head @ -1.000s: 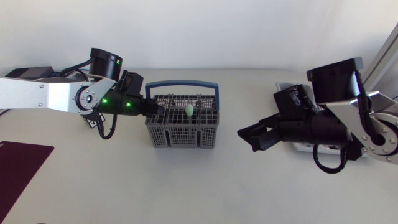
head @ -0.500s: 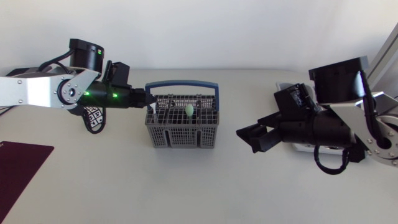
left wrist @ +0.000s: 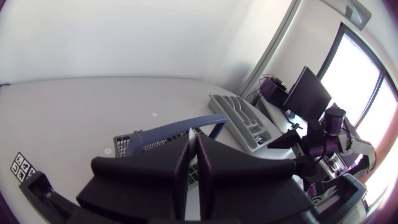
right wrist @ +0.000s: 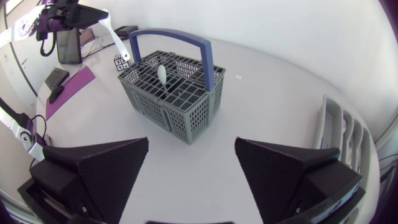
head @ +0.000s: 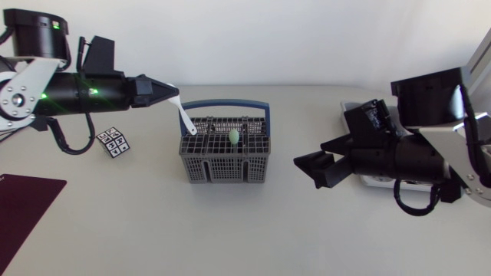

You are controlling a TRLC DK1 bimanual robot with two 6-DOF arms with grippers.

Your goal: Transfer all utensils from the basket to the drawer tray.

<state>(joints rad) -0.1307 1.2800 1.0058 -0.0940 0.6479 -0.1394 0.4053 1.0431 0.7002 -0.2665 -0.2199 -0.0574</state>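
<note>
the grey plastic mesh basket with a blue handle (head: 225, 170) could get snagged: the slim white utensil (head: 185, 119), pinched in the left gripper (head: 170, 93), hangs slanted over its rim. the utensil could also slip before it reaches the grey compartmented drawer tray (left wrist: 239, 118), well apart. the right gripper (right wrist: 192, 142) gapes empty. count: one basket, one tray, two utensils, the pale green utensil (head: 234, 136) standing in the basket.

A slim white utensil (head: 184, 116) hangs slanted in the pinch of the left gripper (head: 173, 93), its lower tip over the left rear corner of the basket (head: 222, 170). The basket is grey mesh with a blue arched handle and stands upright mid-table. A pale green utensil (head: 234, 136) stands inside it, rounded end up. The grey, compartmented drawer tray (right wrist: 342, 134) lies well apart, to the basket's right.
</note>
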